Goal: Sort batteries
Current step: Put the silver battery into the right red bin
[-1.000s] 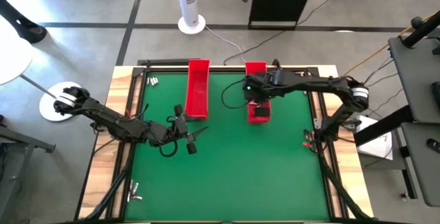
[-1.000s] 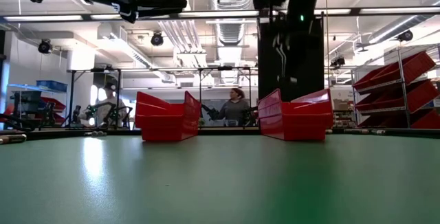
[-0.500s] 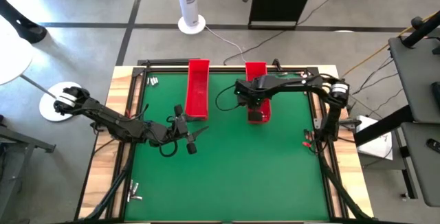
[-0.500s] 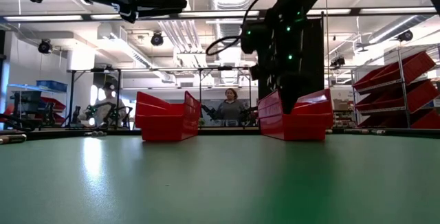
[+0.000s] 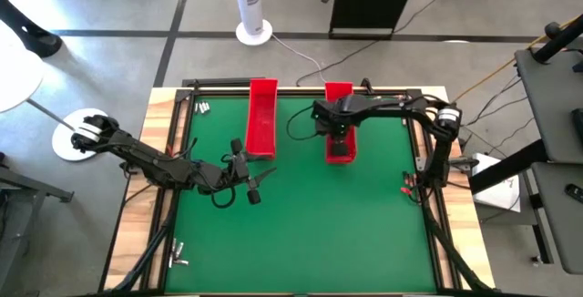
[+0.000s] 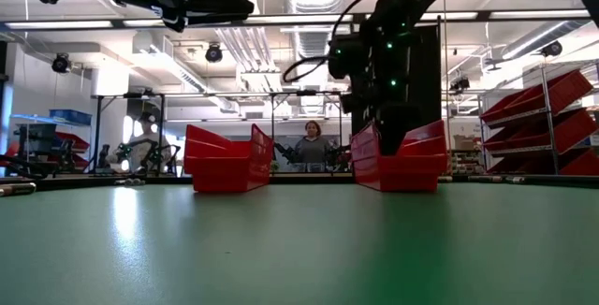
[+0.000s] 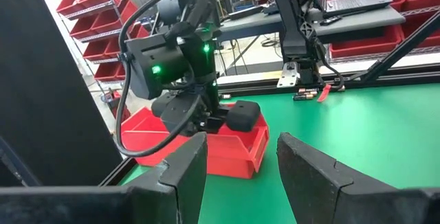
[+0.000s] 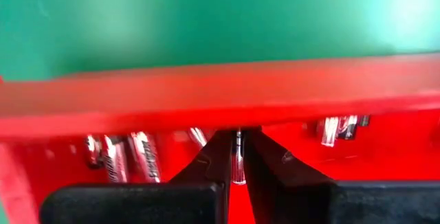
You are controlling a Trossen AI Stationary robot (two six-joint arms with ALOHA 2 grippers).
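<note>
Right wrist view, right jaws (image 8: 237, 157) pinching one battery (image 8: 238, 162) over red tray (image 8: 206, 97), labels unreadable, left jaws (image 7: 237, 157) spread

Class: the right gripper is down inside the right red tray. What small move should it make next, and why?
Probably open a little to drop its load. The right gripper sits low in the right tray, shut on a battery, with other batteries already lying there. The left gripper waits open over the mat.
</note>
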